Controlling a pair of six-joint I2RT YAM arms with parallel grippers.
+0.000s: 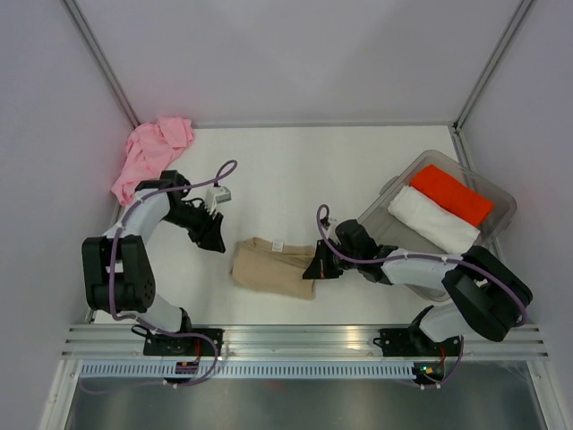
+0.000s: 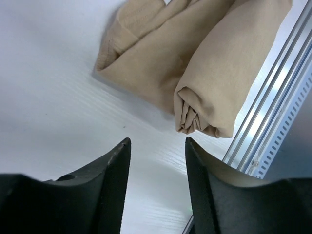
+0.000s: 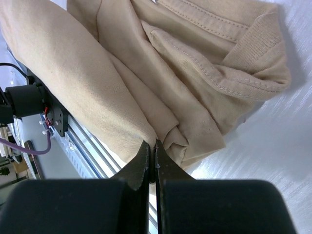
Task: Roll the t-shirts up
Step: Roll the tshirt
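My shut right pincer [image 3: 155, 146] touches the tan t-shirt [image 1: 269, 267] mid-frame, maybe to stop unrolling; left pincer [image 2: 157, 142] hangs wide.

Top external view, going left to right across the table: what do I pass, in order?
pink shirt → left gripper → tan shirt → right gripper → bin, which holds a white roll and an orange roll
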